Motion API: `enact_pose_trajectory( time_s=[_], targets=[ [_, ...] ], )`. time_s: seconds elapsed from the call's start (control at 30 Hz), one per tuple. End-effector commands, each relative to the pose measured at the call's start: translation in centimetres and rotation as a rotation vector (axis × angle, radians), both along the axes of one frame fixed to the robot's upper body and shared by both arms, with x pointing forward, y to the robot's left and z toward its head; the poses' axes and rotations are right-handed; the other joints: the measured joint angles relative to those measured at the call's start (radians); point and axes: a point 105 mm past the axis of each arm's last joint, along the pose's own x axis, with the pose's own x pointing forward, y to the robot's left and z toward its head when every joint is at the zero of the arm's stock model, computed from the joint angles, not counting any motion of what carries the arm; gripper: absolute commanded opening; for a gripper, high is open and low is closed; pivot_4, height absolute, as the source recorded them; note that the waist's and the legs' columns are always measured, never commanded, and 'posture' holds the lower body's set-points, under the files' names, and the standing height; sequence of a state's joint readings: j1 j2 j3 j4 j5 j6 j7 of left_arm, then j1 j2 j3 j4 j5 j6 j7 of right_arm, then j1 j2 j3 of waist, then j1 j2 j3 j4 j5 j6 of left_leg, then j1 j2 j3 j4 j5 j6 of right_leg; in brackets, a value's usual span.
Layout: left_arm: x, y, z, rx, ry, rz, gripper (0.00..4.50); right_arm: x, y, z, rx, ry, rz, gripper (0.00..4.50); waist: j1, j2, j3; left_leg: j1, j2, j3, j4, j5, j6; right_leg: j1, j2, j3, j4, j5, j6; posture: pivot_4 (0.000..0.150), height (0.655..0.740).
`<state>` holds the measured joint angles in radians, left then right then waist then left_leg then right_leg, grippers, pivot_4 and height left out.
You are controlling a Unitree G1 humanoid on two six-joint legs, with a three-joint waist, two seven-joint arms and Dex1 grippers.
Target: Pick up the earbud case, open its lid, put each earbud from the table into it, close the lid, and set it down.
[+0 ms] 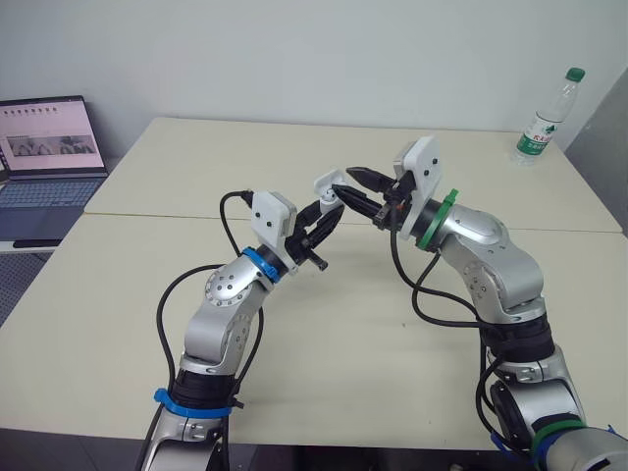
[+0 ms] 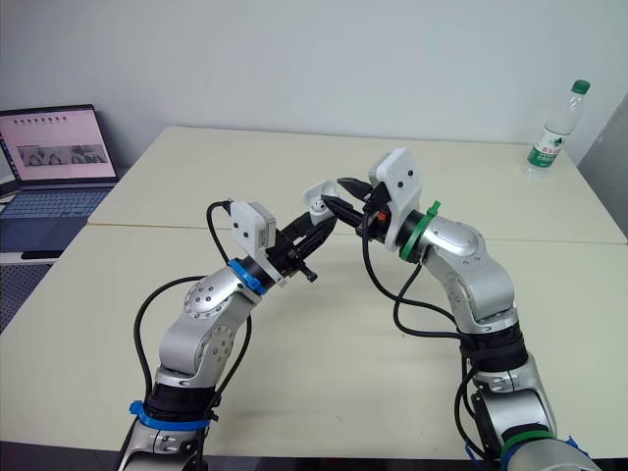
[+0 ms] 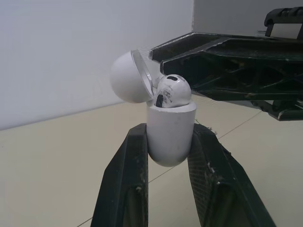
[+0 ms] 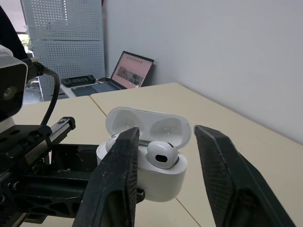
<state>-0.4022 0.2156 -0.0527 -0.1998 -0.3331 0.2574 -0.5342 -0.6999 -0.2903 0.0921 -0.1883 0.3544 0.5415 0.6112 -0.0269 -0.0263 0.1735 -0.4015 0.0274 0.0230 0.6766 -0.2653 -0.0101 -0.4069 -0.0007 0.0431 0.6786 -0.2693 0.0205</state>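
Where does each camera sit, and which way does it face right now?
Left and right eye views: on the head, looking forward and down over both arms at the table, with the left hand and right hand close together.
Left wrist view: looks along the left hand's fingers clamped on the earbud case, lid open.
Right wrist view: looks between the right hand's open fingers toward the laptop.
Shared: every view shows the earbud case.

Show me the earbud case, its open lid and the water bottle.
earbud case (image 3: 170, 135): left wrist view, front of its body.
lid (image 3: 125, 78): left wrist view, outer dome.
water bottle (image 1: 538, 137): left eye view, green label.
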Motion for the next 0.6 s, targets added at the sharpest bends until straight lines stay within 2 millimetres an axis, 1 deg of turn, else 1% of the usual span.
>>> enact_pose_trajectory(
  time_s=[0.03, 0.2, 0.33, 0.43, 0.53, 0.6],
  targets=[
    [-0.7, -0.5, 1.7, -0.017, -0.066, -0.028, 0.77, -0.5, 0.0, 1.6, 0.05, -0.029, 0.033, 1.74, 0.0, 0.0, 0.0, 0.0, 0.0, 0.0, 0.0, 0.0, 0.0, 0.0, 0.0, 0.0, 0.0, 0.0, 0.0, 0.15, 0.74],
    [-0.7, -0.6, 1.7, -0.018, -0.065, -0.027, 0.77, -0.1, -0.9, 2.9, 0.133, -0.011, 0.04, 1.74, 0.0, 0.0, 0.0, 0.0, 0.0, 0.0, 0.0, 0.0, 0.0, 0.0, 0.0, 0.0, 0.0, 0.0, 0.0, 0.15, 0.74],
    [-0.6, -0.6, 1.7, -0.02, -0.065, -0.028, 0.77, 0.3, -1.7, 4.4, 0.208, 0.04, 0.077, 1.74, 0.0, 0.0, 0.0, 0.0, 0.0, 0.0, 0.0, 0.0, 0.0, 0.0, 0.0, 0.0, 0.0, 0.0, 0.0, 0.15, 0.74],
    [-0.8, -0.8, 1.7, -0.014, -0.062, -0.054, 0.77, 0.4, -2.1, 4.7, 0.177, 0.092, 0.131, 1.74, 0.0, 0.0, 0.0, 0.0, 0.0, 0.0, 0.0, 0.0, 0.0, 0.0, 0.0, 0.0, 0.0, 0.0, 0.0, 0.15, 0.74],
    [-1.3, -1.2, 1.4, 0.008, -0.056, -0.103, 0.77, 1.2, -3.0, 4.4, 0.094, 0.133, 0.147, 1.15, 0.0, 0.0, 0.0, 0.0, 0.0, 0.0, 0.0, 0.0, 0.0, 0.0, 0.0, 0.0, -0.001, 0.0, 0.0, 0.15, 0.74],
    [-1.5, -1.3, 1.3, 0.021, -0.051, -0.126, 0.77, 1.9, -3.5, 3.9, 0.041, 0.144, 0.131, 0.49, 0.0, 0.0, 0.0, 0.0, 0.0, 0.001, -0.001, 0.0, 0.0, 0.0, 0.0, 0.0, -0.001, 0.0, 0.0, 0.15, 0.74]
  ],
)
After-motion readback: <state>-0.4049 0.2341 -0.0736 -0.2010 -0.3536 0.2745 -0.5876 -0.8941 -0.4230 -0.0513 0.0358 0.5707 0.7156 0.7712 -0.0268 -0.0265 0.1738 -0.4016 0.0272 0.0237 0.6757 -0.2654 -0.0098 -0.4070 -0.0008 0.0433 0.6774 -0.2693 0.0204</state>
